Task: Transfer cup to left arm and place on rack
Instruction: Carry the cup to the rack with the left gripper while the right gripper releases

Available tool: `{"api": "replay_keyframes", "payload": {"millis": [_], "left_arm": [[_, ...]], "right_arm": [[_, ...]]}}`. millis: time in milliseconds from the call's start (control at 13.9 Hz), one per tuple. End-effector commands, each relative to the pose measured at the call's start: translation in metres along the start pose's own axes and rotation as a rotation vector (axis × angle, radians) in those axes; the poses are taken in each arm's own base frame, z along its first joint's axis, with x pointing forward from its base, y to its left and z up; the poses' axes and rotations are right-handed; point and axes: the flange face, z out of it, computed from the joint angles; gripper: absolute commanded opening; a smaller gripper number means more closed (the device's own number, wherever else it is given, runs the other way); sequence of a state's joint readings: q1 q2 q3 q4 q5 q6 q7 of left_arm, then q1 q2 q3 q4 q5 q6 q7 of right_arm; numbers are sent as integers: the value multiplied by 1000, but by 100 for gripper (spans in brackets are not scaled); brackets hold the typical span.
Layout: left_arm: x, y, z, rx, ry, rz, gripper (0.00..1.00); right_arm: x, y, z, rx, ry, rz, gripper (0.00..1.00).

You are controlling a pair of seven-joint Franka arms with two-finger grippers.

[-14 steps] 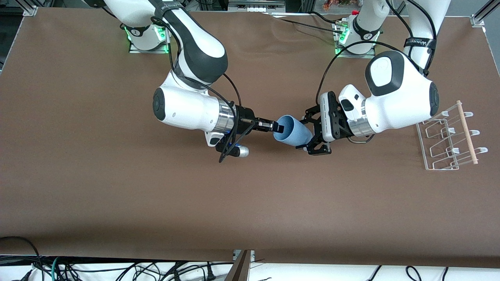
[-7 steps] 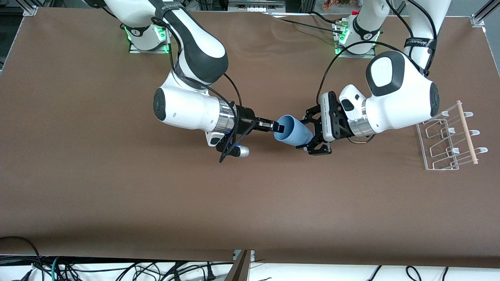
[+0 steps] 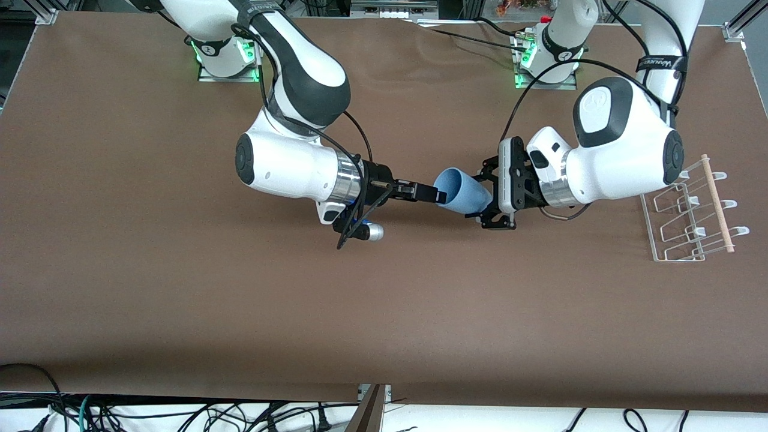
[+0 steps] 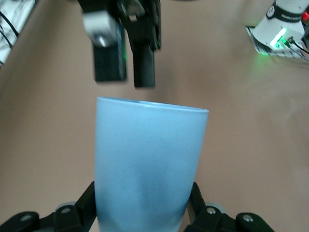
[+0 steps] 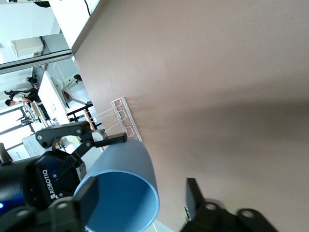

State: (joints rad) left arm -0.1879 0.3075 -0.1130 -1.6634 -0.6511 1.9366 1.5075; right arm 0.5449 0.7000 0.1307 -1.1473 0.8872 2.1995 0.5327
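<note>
The left gripper [image 3: 487, 201] clamps the base of the cup [image 3: 460, 191] (pale blue, smooth, lying sideways) over mid-table. The right gripper [image 3: 437, 194] sits spread at its rim, not gripping. The rack [image 3: 687, 211] stands on the brown table [image 3: 180, 288].

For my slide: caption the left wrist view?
Left gripper holds the blue cup; right gripper open at its rim.

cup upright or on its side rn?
On its side: the cup hangs above the table, mouth toward the right claw, base end in the left claw.
</note>
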Motion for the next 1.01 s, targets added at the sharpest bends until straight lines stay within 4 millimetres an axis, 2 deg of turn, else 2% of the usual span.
{"api": "replay_keyframes", "payload": {"millis": [0, 288, 360, 504, 648, 864, 936], "left_arm": [[-18, 3, -31, -24, -116, -36, 0], [-72, 3, -60, -64, -362, -149, 0], [-78, 2, -72, -42, -466, -189, 0], [-84, 6, -89, -23, -644, -264, 0], [-87, 9, -105, -16, -742, -290, 0], [-81, 16, -137, 3, -856, -338, 0], [-81, 17, -140, 20, -928, -351, 0]], "right_arm": [[1, -6, -2, 27, -11, 7, 100], [10, -4, -14, 28, -4, 7, 100], [13, -3, -19, 31, 1, 9, 100], [20, -1, -27, 32, 12, 11, 100], [28, 3, -39, 21, 14, -8, 100], [41, 16, -58, -68, 16, -50, 100], [47, 21, -67, -92, 25, -56, 100]]}}
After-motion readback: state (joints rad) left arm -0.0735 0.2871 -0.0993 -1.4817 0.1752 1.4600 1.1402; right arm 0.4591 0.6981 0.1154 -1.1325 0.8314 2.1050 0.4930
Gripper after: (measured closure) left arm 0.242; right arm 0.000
